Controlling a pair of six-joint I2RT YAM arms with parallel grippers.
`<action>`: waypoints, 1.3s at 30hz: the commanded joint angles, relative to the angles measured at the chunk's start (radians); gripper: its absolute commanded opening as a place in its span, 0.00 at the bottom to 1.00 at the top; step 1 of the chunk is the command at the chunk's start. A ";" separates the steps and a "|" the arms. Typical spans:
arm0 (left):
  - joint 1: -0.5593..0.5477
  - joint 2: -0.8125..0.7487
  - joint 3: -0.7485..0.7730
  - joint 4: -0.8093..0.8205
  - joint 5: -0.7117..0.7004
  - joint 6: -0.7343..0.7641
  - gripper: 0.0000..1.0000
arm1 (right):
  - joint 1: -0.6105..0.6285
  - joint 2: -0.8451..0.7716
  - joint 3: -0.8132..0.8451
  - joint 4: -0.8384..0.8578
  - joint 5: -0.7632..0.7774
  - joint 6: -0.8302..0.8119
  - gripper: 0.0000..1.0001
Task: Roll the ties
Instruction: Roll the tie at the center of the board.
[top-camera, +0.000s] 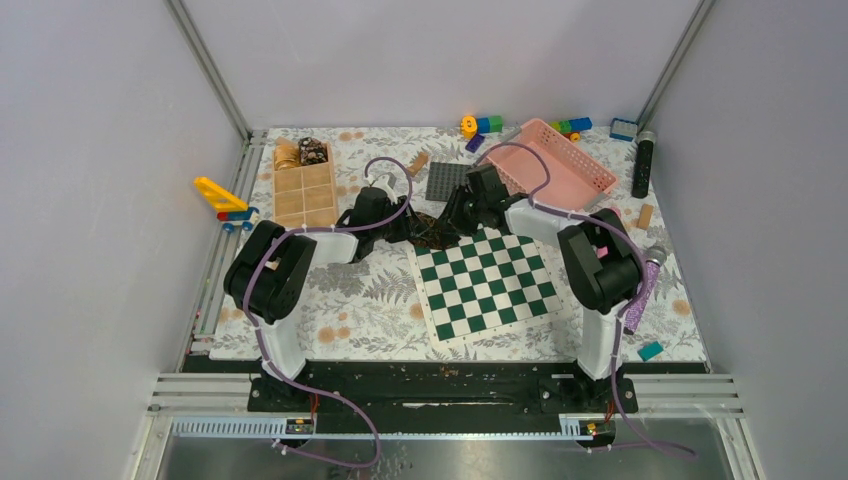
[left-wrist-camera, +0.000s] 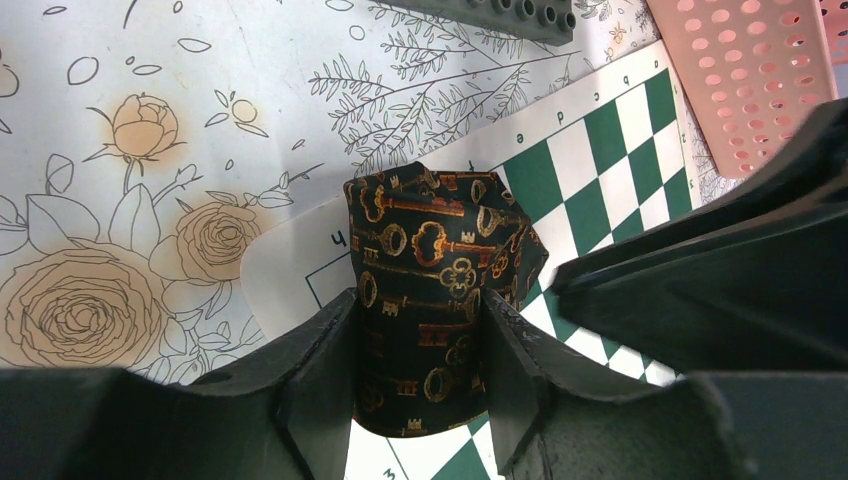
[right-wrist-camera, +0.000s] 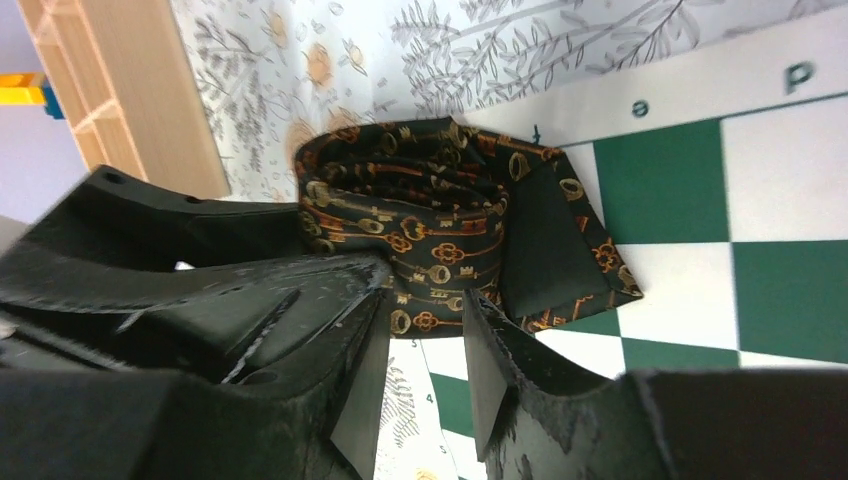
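1. The left gripper (left-wrist-camera: 420, 305) is pointing toward 3 o'clock, its jaws clamping the bundled, key-patterned dark tie (left-wrist-camera: 432, 240) from both sides.
2. The tie is sitting at the 11 o'clock corner of the chessboard (top-camera: 490, 285), overlapping the floral mat (top-camera: 350, 300).
3. The right gripper (right-wrist-camera: 425, 292) is pointing toward 8 o'clock, with its jaws standing slightly apart at the tie's near edge. I cannot tell whether they are pinching it.

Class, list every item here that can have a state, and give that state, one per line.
key-pattern tie: partly rolled, at the chessboard's edge
left claw: shut on the key-pattern tie
right claw: tips at the tie's edge, grip unclear
golden tie: rolled, in the wooden box
speckled tie: rolled, in the wooden box
pink basket: upright, looks empty
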 joint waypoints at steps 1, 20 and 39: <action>0.001 -0.027 0.024 -0.030 -0.048 0.031 0.44 | 0.024 0.052 0.017 0.062 -0.038 0.035 0.40; 0.001 -0.021 0.021 -0.026 -0.043 0.029 0.48 | 0.026 0.067 -0.041 0.100 0.018 0.060 0.32; 0.001 -0.023 0.021 -0.027 -0.039 0.028 0.51 | 0.026 0.047 -0.081 0.126 0.042 0.069 0.31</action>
